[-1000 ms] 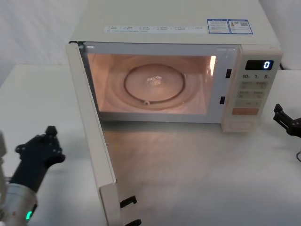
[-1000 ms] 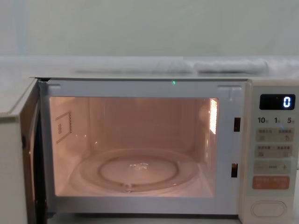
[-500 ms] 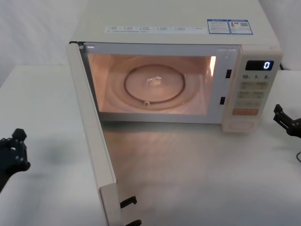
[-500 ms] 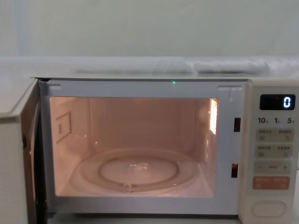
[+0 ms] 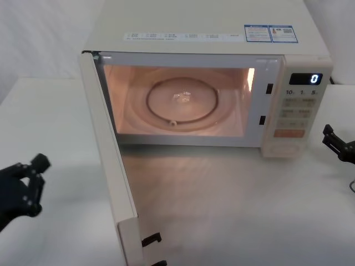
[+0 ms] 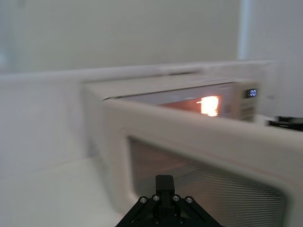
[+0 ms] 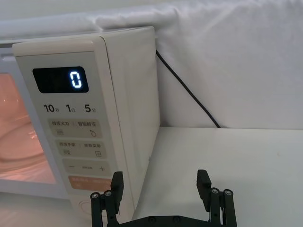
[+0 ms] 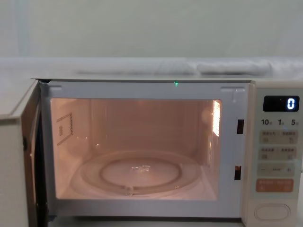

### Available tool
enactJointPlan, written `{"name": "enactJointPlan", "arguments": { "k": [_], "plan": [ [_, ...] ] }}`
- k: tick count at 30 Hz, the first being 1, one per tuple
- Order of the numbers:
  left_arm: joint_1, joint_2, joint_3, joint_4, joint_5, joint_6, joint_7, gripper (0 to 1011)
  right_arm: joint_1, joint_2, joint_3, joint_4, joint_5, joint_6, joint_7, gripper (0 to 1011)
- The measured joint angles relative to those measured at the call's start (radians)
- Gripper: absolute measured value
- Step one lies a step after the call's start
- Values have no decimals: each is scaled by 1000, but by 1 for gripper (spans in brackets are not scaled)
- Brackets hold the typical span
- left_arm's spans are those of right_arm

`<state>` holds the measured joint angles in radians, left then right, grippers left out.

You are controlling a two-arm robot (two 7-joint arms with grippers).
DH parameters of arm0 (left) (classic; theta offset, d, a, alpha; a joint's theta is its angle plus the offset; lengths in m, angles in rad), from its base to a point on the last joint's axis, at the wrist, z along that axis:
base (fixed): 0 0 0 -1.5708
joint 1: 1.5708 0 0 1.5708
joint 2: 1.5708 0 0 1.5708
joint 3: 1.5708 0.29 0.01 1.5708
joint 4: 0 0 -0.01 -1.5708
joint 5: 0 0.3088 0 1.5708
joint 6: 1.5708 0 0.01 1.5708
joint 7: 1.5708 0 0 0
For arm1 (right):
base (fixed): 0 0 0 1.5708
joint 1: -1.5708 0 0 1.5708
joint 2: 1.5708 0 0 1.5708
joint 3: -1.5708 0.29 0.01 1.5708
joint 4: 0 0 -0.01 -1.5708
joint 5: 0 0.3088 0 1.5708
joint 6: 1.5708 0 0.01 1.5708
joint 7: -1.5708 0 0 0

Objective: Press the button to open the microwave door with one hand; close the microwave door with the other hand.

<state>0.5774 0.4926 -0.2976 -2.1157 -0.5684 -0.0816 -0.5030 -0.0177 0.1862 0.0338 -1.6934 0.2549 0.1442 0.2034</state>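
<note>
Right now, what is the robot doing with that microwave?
The microwave door is swung wide open, and the light is on inside over the glass turntable. The left end effector is out on the table to the left of the open door, not touching it, so the closing push has not started. The right end effector, open, sits by the control panel, whose display reads 0.

Microwave door (image 5: 108, 160) stands between left hand (image 5: 19, 188), seemingly apart, and right hand (image 5: 338, 145).
</note>
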Motion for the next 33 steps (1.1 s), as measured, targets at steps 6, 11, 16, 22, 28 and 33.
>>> {"name": "enactJointPlan", "arguments": {
  "k": [6, 11, 16, 22, 28, 33],
  "plan": [
    [17, 55, 8, -28, -15, -21, -67, 0, 0, 0, 0, 0, 0, 0, 0, 1002],
    [16, 93, 29, -39, -19, -23, -92, 0, 0, 0, 0, 0, 0, 0, 0, 1002],
    [-5, 118, 61, -35, -24, -24, -100, 0, 0, 0, 0, 0, 0, 0, 0, 1002],
    [-86, 146, 154, -5, -22, -6, -100, 0, 0, 0, 0, 0, 0, 0, 0, 1002],
    [-228, 142, 292, 40, -13, 25, -85, 0, 0, 0, 0, 0, 0, 0, 0, 1002],
    [-364, 109, 420, 88, 3, 59, -74, 0, 0, 0, 0, 0, 0, 0, 0, 1002]
  ]
}}
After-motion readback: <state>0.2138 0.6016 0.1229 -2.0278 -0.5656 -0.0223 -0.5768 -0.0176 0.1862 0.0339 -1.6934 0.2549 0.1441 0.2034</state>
